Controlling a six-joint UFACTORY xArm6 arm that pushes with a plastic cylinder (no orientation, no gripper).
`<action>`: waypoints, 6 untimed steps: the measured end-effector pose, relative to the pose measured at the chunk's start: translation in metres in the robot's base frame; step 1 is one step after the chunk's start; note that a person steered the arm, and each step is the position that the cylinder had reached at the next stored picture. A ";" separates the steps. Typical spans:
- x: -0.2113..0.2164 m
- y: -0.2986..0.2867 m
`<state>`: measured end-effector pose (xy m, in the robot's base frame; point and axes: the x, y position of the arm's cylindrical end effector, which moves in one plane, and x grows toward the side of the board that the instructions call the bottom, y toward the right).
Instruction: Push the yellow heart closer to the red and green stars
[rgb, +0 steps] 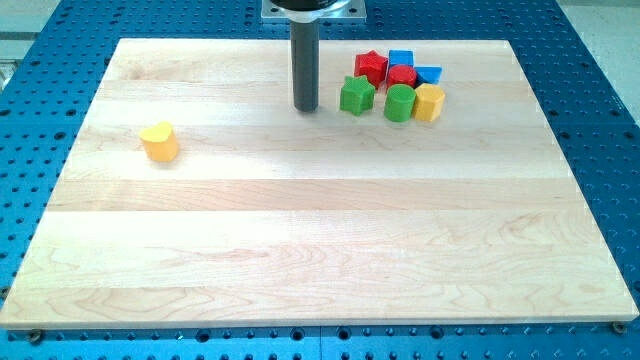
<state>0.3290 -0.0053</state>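
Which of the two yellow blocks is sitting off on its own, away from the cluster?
The yellow heart near the view's left edge of the board. It stands alone, while the other yellow block touches the cluster at the view's top right, beside a green block.

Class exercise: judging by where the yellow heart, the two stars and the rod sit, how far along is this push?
Nothing looks done: the yellow heart sits alone at the view's left, far from the red star and green star. My tip rests beside the green star, touching nothing. The whole push remains.
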 end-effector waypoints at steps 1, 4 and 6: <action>0.000 0.037; 0.117 -0.092; 0.072 -0.183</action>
<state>0.4006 -0.1885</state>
